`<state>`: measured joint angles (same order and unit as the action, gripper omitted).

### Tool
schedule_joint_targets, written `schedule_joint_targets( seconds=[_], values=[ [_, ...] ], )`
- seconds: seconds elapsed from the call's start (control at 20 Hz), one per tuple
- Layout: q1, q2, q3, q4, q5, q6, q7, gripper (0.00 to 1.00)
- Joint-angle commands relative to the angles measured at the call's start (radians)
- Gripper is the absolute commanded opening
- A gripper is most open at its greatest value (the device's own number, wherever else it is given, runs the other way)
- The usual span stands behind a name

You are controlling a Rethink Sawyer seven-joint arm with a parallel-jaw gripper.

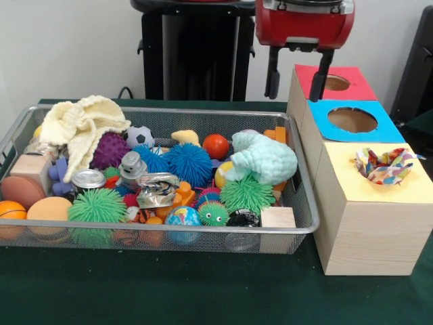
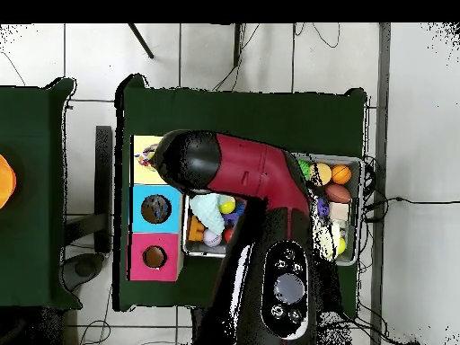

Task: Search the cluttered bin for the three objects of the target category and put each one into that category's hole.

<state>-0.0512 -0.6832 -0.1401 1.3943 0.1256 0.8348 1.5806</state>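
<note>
My gripper (image 1: 296, 78) hangs open and empty above the right end of the bin, beside the boxes. A multicoloured polka-dot cloth (image 1: 384, 166) sits bunched in the hole of the yellow-topped box (image 1: 352, 186), sticking up out of it and hiding the hole's rim. In the wire mesh bin (image 1: 298, 229) a cream knitted cloth (image 1: 80, 126) lies at the far left and a pale mint cloth (image 1: 265, 157) lies at the right. No other polka-dot cloth shows. In the overhead view the arm (image 2: 243, 171) covers the gripper and much of the bin (image 2: 360, 208).
A blue-topped box (image 1: 352, 120) stands between the red and yellow ones. The bin holds spiky rubber balls (image 1: 187, 162), a crushed can (image 1: 157, 189), wooden blocks (image 1: 278, 218), small sports balls and a globe ball (image 1: 183, 217). The robot's black pedestal (image 1: 193, 54) stands behind the bin.
</note>
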Motion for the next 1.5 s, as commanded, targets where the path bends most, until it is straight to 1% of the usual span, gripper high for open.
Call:
schedule_joint_targets(
  seconds=[0.05, 0.3, 0.7, 0.9, 1.05, 1.25, 1.3, 1.5],
  values=[
    [-0.062, 0.074, 0.114, 0.019, -0.048, 0.037, -0.025, 1.00],
    [-0.085, 0.100, 0.134, 0.029, -0.064, -0.023, -0.039, 1.00],
    [-0.108, 0.136, 0.165, 0.050, -0.092, -0.110, -0.027, 1.00],
    [-0.116, 0.141, 0.175, 0.052, -0.103, -0.117, -0.019, 1.00],
    [-0.118, 0.158, 0.185, 0.052, -0.115, -0.136, -0.007, 1.00],
    [-0.115, 0.186, 0.189, 0.036, -0.147, -0.123, -0.020, 1.00],
    [-0.116, 0.186, 0.191, 0.042, -0.150, -0.139, -0.015, 1.00],
    [-0.130, 0.190, 0.205, 0.046, -0.160, -0.132, -0.025, 1.00]
  ],
)
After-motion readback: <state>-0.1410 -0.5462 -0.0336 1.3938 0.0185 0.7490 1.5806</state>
